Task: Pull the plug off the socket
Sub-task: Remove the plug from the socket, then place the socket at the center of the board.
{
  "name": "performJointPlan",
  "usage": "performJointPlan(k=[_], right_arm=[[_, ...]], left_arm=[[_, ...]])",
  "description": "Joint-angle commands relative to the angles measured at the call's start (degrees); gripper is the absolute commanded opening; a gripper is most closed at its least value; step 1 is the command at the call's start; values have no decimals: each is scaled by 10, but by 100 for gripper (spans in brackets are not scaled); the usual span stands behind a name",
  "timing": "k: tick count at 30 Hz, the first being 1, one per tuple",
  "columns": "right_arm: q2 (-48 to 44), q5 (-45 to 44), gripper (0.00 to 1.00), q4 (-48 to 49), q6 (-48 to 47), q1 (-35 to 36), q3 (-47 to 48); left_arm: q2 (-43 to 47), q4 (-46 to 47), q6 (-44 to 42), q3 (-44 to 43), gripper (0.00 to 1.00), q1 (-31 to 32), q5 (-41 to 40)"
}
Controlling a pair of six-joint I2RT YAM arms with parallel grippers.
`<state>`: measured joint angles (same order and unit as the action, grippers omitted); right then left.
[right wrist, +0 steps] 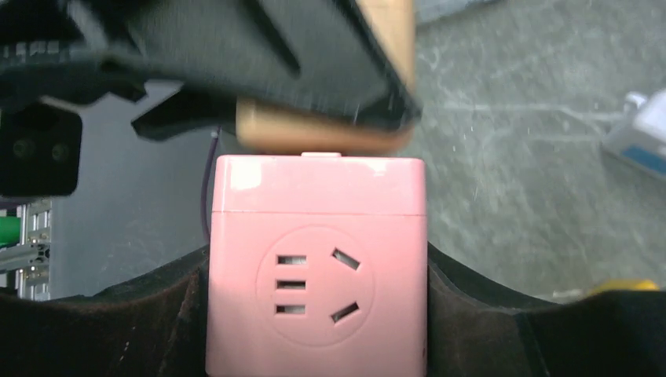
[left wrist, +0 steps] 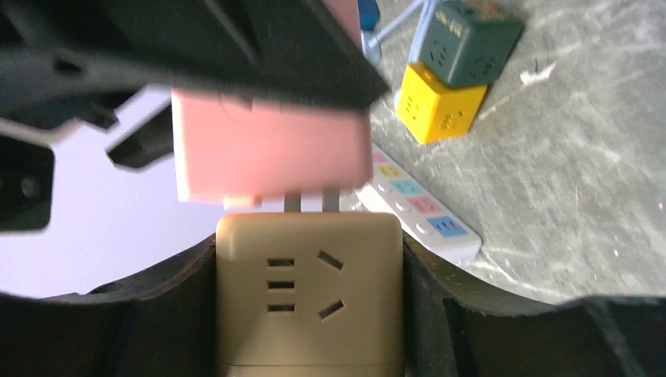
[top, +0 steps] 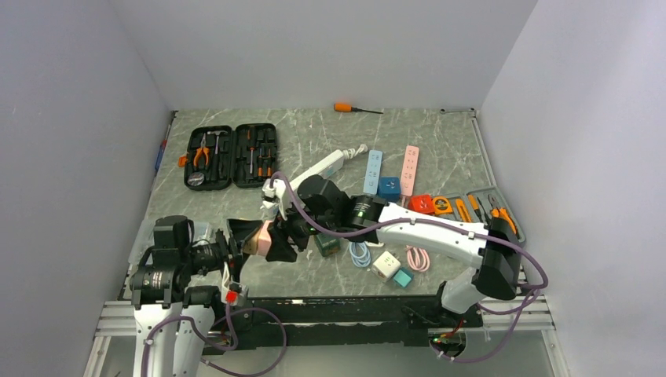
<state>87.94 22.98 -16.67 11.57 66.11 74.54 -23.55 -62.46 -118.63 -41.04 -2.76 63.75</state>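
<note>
The left jaws are clamped on the sides of the beige socket (left wrist: 309, 275), which is held off the bench (top: 330, 145) near its front left corner. The socket's outlet face points toward the left wrist camera.

Above it in the left wrist view, short bare prongs (left wrist: 310, 202) bridge a narrow gap to the pink plug (left wrist: 271, 149). The plug looks seated only in part and is not yet free.

The right jaws grip the plug by its sides, and from the right wrist the socket sits just beyond it.

The main risk is an off-axis pull. If the two arms do not draw apart along the line of the prongs, the prongs could bind or bend.

Both cubes have smooth faces, so one may slide in its jaws and never separate from the other.

If the plug comes free suddenly, the right arm (top: 440, 228) could lurch back. It would head toward the cubes and cables lying on the bench below it.
</note>
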Motion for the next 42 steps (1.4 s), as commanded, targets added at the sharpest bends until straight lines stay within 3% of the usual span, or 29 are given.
performJointPlan(k=[1, 6, 9, 16, 25, 30, 34, 42], right_arm=[[-65, 25, 0, -113, 4, -4, -30], [-76, 20, 0, -116, 5, -2, -48], [-79, 18, 0, -112, 6, -3, -55], [-116, -23, 0, -111, 3, -23, -90], [-136, -174, 0, -122, 49, -135, -122], [-132, -263, 0, -120, 99, -215, -167], [-128, -326, 0, -115, 134, -287, -214], [-91, -387, 0, -84, 169, -343, -260]], left_arm=[[-23, 21, -151, -2, 43, -16, -146], [-19, 36, -160, 10, 56, -16, -165], [-17, 47, -153, 15, 59, -16, -173], [-18, 82, -87, 16, 48, -16, -181], [-22, 68, 18, 34, 18, -13, -187], [-75, 131, 175, 7, 13, 1, -220], [-139, 149, 363, -52, 7, 31, -251], [-192, 145, 614, -118, 3, 170, -353]])
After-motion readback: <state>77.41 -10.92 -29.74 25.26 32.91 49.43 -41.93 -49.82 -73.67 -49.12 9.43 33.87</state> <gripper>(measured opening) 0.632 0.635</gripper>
